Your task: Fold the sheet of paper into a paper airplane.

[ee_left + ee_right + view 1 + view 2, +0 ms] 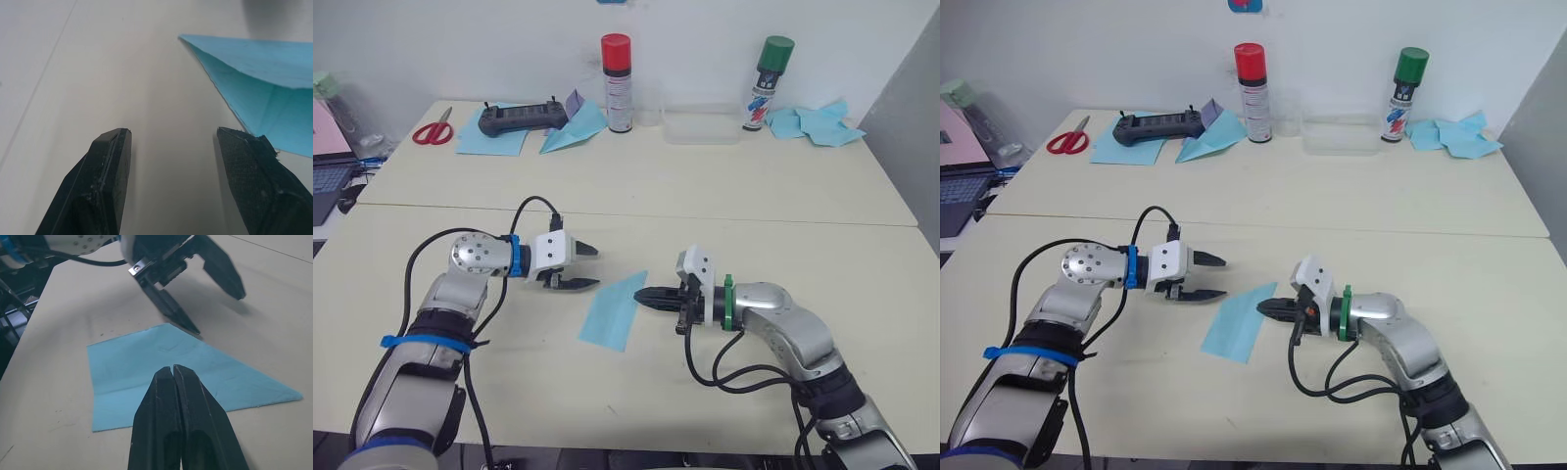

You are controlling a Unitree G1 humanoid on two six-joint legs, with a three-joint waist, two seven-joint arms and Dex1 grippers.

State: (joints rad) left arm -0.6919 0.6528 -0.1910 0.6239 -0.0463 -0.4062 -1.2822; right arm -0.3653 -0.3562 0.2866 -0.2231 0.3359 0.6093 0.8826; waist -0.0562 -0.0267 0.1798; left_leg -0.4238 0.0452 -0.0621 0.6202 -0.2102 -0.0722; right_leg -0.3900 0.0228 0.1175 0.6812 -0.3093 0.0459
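Beside the sheet of paper, the left claw gapes empty, the right claw pinched closed on nothing.

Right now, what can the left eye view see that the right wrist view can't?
Left eye view alone: red scissors, a black controller, two spray cans and crumpled blue scraps at the table's far edge.

Right wrist view alone: the right gripper seen close up, fingers pressed together.

Both: the sheet of paper, folded, and the open left gripper.

Lt-blue sheet of paper
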